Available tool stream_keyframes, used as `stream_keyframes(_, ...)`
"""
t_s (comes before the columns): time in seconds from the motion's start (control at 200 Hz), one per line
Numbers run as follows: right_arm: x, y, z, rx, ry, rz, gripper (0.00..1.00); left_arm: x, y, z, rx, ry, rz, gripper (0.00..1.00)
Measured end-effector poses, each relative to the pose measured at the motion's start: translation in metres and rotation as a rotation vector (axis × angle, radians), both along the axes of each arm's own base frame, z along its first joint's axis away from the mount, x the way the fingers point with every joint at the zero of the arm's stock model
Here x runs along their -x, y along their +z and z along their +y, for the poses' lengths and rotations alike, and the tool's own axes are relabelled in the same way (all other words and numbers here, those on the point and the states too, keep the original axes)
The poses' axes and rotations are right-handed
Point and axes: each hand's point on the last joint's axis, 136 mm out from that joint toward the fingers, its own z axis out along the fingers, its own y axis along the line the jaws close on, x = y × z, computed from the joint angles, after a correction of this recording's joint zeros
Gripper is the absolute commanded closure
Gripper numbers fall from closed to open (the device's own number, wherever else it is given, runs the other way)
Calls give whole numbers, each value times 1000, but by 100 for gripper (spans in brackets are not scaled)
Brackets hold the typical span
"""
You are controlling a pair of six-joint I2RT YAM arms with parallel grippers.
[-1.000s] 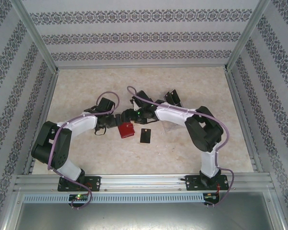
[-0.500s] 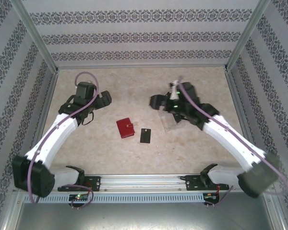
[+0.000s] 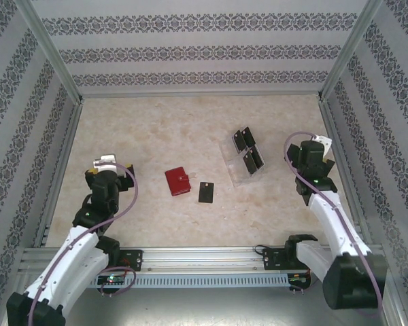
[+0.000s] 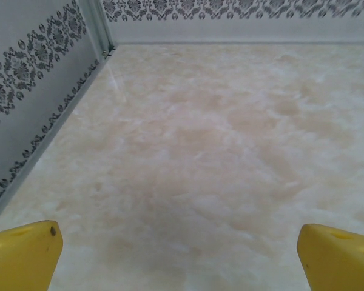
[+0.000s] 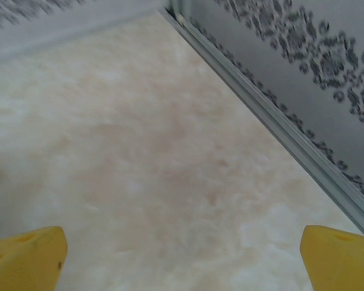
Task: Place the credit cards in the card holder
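Top external view: the red card holder (image 3: 177, 181) lies closed mid-table. 1 black credit card (image 3: 206, 192) lies flat just to its right, near but not touching. More black cards (image 3: 243, 140) stand in the clear rack (image 3: 232, 164), further right and back. The left gripper (image 3: 104, 165) hangs by the left wall and the right gripper (image 3: 315, 144) by the right wall, both well apart from the holder. On the wrist views, both sets of yellow fingers (image 4: 21, 254) are spread wide over the bare marbled table (image 4: 200, 151).
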Motion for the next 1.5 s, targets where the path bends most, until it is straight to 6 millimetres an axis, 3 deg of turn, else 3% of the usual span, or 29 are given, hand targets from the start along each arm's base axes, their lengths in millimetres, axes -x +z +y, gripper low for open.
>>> stream_keyframes(0.125, -3, -37, -1, 34, 18, 38, 2, -18, -24, -4, -62, -28, 7, 0)
stream_keyframes(0.255, -10, -63, 2, 54, 55, 36, 2, -44, -59, -6, -94, -47, 65, 0)
stream_keyframes(0.335, -15, -71, 6, 57, 90, 26, 2, -56, -81, -1, -86, -38, 94, 0)
stream_keyframes(0.425, -28, -67, 15, 66, 142, -25, 2, -70, -93, 1, -63, -51, 107, 0)
stream_keyframes(0.645, -59, -48, 39, 93, 271, -187, 2, -109, -91, 4, 9, -91, 24, 0)
stream_keyframes(0.829, -58, -94, 49, 86, 337, -117, 2, -113, -94, 4, 45, -121, 20, 0)
stream_keyframes(1.049, -75, -69, 53, 90, 360, -200, 2, -115, -91, 1, 58, -140, 7, 0)
stream_keyframes(1.499, -77, -69, 58, 81, 397, -197, 2, -117, -89, -1, 65, -152, -1, 0)
